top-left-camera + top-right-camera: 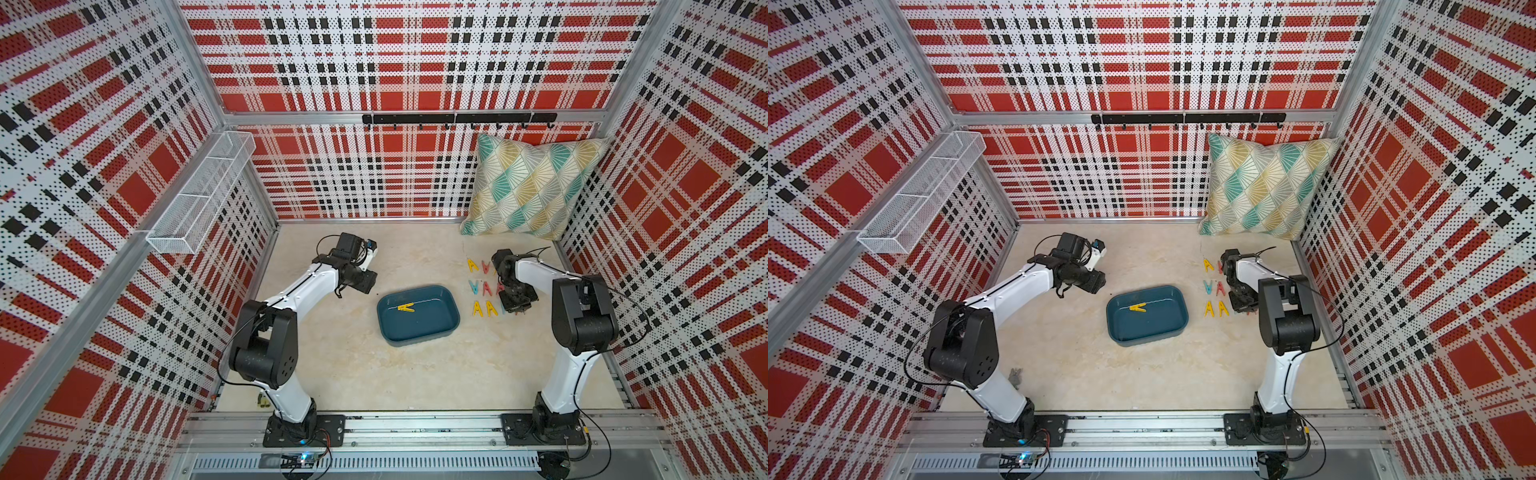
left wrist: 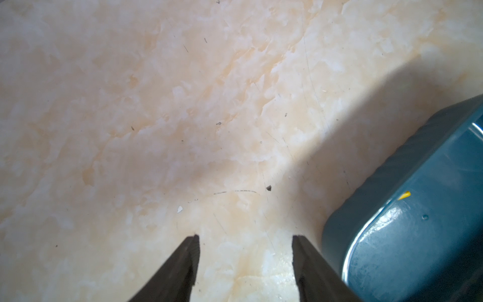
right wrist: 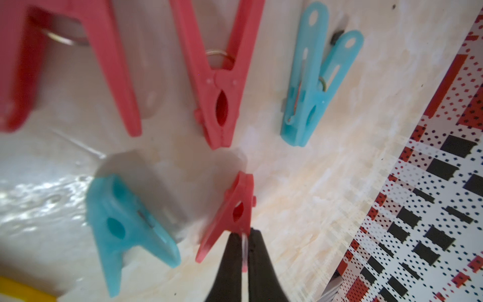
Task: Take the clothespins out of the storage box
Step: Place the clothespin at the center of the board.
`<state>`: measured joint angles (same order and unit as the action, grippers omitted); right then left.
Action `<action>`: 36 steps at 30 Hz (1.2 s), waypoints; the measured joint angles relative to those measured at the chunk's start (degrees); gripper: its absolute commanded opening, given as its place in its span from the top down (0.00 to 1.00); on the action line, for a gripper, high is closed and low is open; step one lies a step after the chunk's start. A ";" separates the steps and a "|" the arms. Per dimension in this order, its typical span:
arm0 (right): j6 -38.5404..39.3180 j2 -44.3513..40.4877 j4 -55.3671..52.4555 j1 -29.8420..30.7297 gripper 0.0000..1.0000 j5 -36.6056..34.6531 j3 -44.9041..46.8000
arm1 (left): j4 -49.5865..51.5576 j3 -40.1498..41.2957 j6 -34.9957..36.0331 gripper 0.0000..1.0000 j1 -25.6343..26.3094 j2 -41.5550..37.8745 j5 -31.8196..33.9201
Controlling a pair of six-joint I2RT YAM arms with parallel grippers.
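Note:
The teal storage box (image 1: 428, 326) (image 1: 1156, 326) sits mid-table with one yellow clothespin (image 1: 406, 308) (image 1: 1137, 308) lying inside; its tip (image 2: 404, 195) shows over the box wall (image 2: 418, 170). Right of the box, several clothespins (image 1: 482, 286) (image 1: 1214, 286) lie in rows on the table. My right gripper (image 3: 244, 231) (image 1: 517, 307) is low at the near end of those rows, shut on one leg of a red clothespin (image 3: 236, 206), beside a light blue one (image 3: 122, 222). My left gripper (image 2: 245, 236) (image 1: 368, 284) hangs open and empty left of the box.
A patterned pillow (image 1: 536, 187) leans in the back right corner, just behind the rows of pegs. A white wire mesh basket (image 1: 203, 195) hangs on the left wall, and a black hook rail (image 1: 457, 118) runs along the back wall. The right wall stands close to my right gripper.

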<state>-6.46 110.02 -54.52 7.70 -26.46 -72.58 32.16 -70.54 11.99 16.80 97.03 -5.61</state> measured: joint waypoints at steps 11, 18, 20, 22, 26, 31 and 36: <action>-0.66 -0.35 -1.29 0.07 0.92 -0.31 0.00 | 0.00 0.00 0.00 0.38 0.00 0.00 -0.15; -1.11 -0.44 -1.46 0.07 0.01 -1.29 -0.57 | 0.00 0.00 0.00 0.38 -0.09 -0.02 -0.20; -1.25 -0.44 -1.49 0.07 0.00 -1.29 -1.33 | 0.00 0.00 0.00 0.38 -0.11 -0.02 -0.20; -1.33 -0.44 -1.42 0.07 0.00 -1.29 -2.03 | 0.00 0.00 0.00 0.38 -0.11 -0.02 -0.20; -1.86 -0.85 -1.49 0.07 0.00 -1.33 -2.64 | 0.00 0.00 0.00 0.38 -0.28 -0.02 -0.22; -2.95 -4.74 -2.47 0.55 0.00 -1.66 -3.17 | 0.00 0.00 0.00 0.38 -0.39 -0.02 -0.26; -3.91 -13.49 -3.04 1.60 0.00 -0.87 -5.01 | 0.00 0.00 0.00 0.38 -0.68 -0.02 -0.48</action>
<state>-10.37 96.53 -57.56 9.30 -27.33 -77.58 32.16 -70.54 11.99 16.12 97.01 -6.09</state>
